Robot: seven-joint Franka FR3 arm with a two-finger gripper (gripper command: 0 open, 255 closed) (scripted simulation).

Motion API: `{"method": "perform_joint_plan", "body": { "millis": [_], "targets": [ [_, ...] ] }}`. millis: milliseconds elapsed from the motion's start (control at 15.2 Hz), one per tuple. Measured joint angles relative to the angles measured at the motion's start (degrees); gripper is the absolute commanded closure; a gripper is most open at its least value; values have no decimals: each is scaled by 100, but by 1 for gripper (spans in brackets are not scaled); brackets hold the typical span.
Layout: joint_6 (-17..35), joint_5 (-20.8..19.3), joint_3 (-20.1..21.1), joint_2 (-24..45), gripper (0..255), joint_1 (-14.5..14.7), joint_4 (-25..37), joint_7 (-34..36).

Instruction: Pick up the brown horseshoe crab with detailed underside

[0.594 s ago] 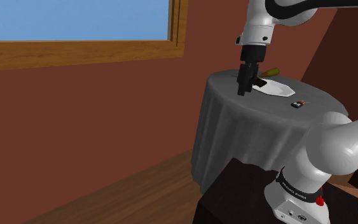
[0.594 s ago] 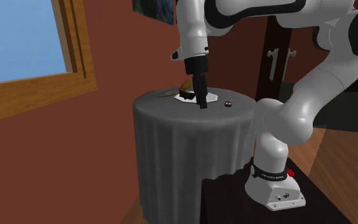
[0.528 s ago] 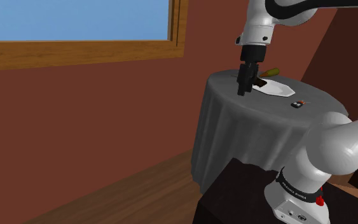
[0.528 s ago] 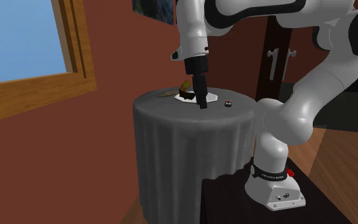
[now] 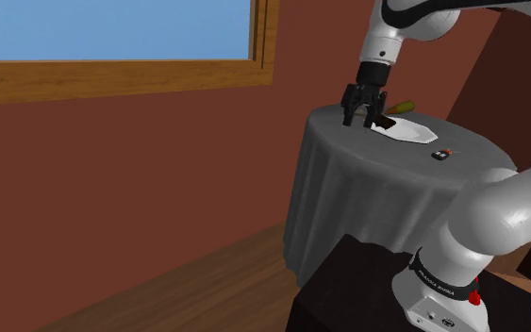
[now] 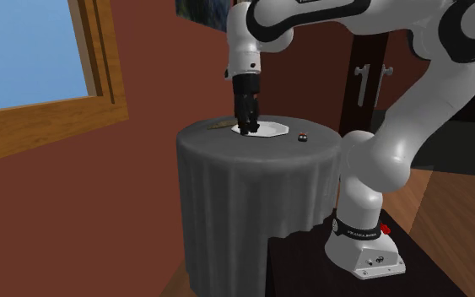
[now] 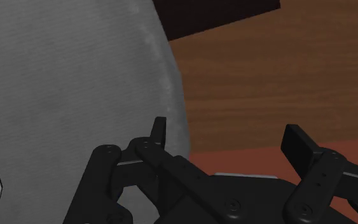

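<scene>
Because the brown horseshoe crab point(image 5: 387, 124) must yet pass between them, the jaws stand wide and empty near its white plate point(image 5: 414, 132).

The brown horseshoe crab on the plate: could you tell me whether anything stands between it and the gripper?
Nothing visible does. The open gripper hangs right beside the crab on the white plate, with nothing between them; the small black object lies farther off.
</scene>
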Motion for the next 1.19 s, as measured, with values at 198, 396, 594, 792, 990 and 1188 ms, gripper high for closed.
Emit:
{"method": "perform_joint_plan", "body": {
  "millis": [198, 396, 594, 792, 990, 1188],
  "targets": [
    [182, 15, -270, 316, 0, -323, 202, 327],
    [317, 38, -538, 575, 0, -637, 397, 656],
    [430, 85, -776, 773, 0, -933, 566, 1029],
    [559, 96, -1057, 926, 0, -1256, 666, 1344],
    [734, 118, -1295, 1008, 0, -1570, 659, 1703],
    [853, 144, -1362, 1069, 0, -1653, 630, 1819]
  ]
}}
